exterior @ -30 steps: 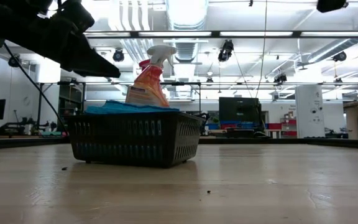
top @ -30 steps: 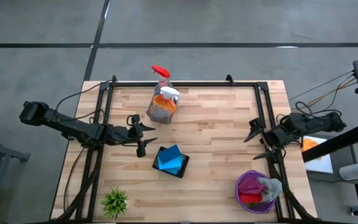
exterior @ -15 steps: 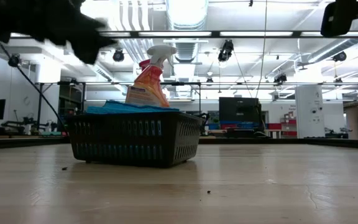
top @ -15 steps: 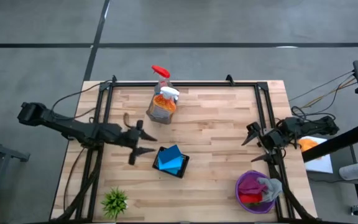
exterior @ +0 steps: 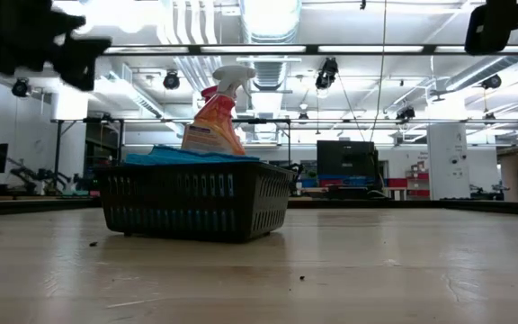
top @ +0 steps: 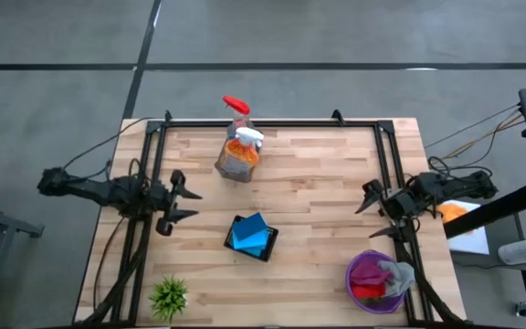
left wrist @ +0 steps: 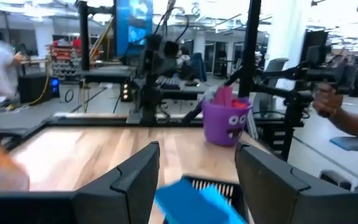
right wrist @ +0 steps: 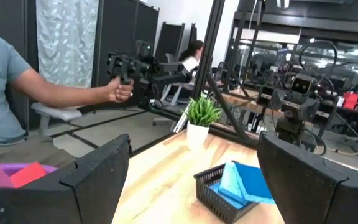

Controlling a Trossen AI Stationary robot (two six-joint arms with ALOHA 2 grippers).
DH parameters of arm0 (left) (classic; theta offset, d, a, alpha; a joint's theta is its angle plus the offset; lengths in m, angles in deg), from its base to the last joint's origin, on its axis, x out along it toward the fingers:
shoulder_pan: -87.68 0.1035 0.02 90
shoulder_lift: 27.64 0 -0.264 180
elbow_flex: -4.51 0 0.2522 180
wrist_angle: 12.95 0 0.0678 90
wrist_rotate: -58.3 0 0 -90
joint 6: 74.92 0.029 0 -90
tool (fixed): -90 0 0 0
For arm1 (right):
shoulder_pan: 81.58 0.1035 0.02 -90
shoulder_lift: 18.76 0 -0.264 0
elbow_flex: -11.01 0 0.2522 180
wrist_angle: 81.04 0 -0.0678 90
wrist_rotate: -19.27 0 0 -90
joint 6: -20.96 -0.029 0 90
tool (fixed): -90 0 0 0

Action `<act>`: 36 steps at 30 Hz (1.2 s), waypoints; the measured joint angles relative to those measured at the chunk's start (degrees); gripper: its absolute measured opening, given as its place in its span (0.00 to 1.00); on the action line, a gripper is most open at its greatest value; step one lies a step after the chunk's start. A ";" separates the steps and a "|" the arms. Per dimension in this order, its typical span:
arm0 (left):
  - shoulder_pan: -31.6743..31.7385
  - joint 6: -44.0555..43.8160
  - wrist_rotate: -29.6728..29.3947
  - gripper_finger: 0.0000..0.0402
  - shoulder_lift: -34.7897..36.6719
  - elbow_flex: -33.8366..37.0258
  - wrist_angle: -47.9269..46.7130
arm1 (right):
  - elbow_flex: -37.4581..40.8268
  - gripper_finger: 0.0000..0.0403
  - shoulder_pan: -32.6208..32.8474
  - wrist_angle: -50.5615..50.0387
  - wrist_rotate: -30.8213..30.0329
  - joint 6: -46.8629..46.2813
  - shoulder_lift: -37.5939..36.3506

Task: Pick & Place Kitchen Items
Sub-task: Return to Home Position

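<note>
A black basket (top: 265, 247) with blue sponges (top: 250, 233) sits on its base mid-table. At the far edge stand an orange spray bottle (top: 238, 155) with a white trigger and, behind it, a clear one (top: 236, 111) with a red trigger. A purple bowl (top: 362, 265) at the near right holds magenta, red and grey cloths (top: 382, 279). My left gripper (top: 188, 205) hovers open and empty left of the basket, pointing level toward it. My right gripper (top: 365, 215) hovers open and empty at the right side, above the table.
A small spiky green plant (top: 168, 295) in a white pot stands at the near left corner. Black frame rails (top: 153, 155) run along the table's left, right and far sides. Bare wood lies between basket and bowl. A person (right wrist: 5, 87) sits beyond the table.
My left gripper has drawn back from beside the basket toward the table's left edge, swinging round as it went, and has stayed open and empty. My right gripper has sunk a little, then held still. Nothing on the table has moved.
</note>
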 joint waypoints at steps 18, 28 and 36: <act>0.22 -4.01 -2.99 0.52 9.22 3.01 -10.47 | 6.37 0.85 -0.26 -0.17 -8.92 -0.06 0.39; 0.22 1.62 -3.10 0.52 9.22 3.03 -10.51 | 6.61 0.85 -0.33 0.04 -20.21 -3.56 3.83; 0.22 1.66 -3.11 0.52 9.22 3.05 -10.55 | 6.27 0.85 -0.33 0.35 -20.32 -3.50 6.66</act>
